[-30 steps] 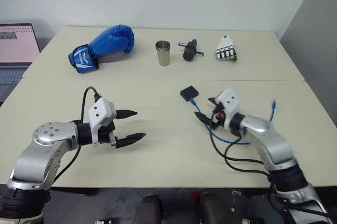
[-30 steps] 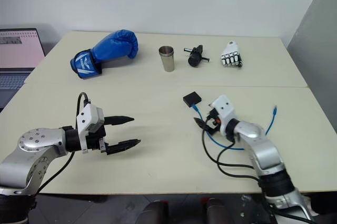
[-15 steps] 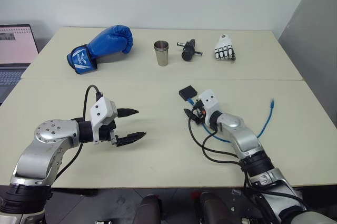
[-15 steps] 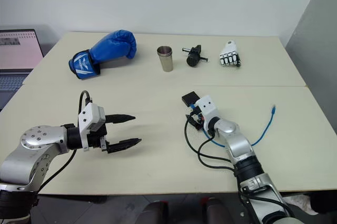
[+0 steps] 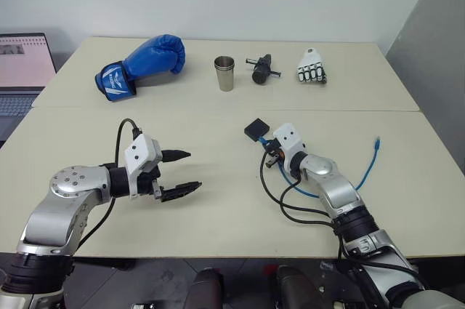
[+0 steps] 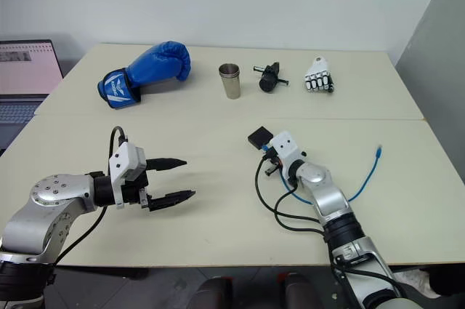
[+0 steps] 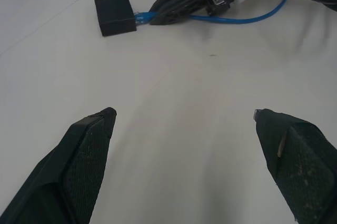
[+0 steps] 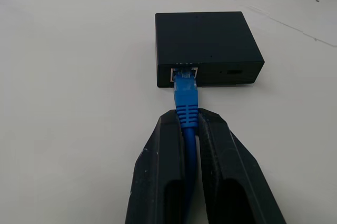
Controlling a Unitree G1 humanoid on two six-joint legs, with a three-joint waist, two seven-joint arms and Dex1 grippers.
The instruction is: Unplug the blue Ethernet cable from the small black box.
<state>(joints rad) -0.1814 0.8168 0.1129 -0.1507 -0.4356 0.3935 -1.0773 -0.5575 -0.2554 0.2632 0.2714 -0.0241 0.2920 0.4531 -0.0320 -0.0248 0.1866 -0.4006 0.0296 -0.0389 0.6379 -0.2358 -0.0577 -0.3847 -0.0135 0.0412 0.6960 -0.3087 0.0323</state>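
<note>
The small black box (image 8: 205,45) lies flat near the middle of the table, and it also shows in the left eye view (image 5: 256,129). The blue Ethernet cable (image 8: 185,89) is plugged into its side. From there it runs back under my right arm and curves out to a free end (image 5: 376,142) on the right. My right gripper (image 8: 188,117) is shut on the cable just behind the plug, a short way from the box. My left gripper (image 5: 190,171) hovers open over bare table to the left, holding nothing. Its wrist view takes in the box (image 7: 115,14) and the right gripper's fingers (image 7: 163,13).
Along the far side stand a blue boxing glove (image 5: 142,62), a steel cup (image 5: 224,73), a black cylinder with a metal pin (image 5: 261,69) and a white model hand (image 5: 311,67). A laptop (image 5: 22,62) sits at far left. Black wires (image 5: 290,203) loop from my right arm onto the table.
My right gripper has moved in toward the black box and closed on the blue cable behind the plug. The left arm has stayed where it was, open.
</note>
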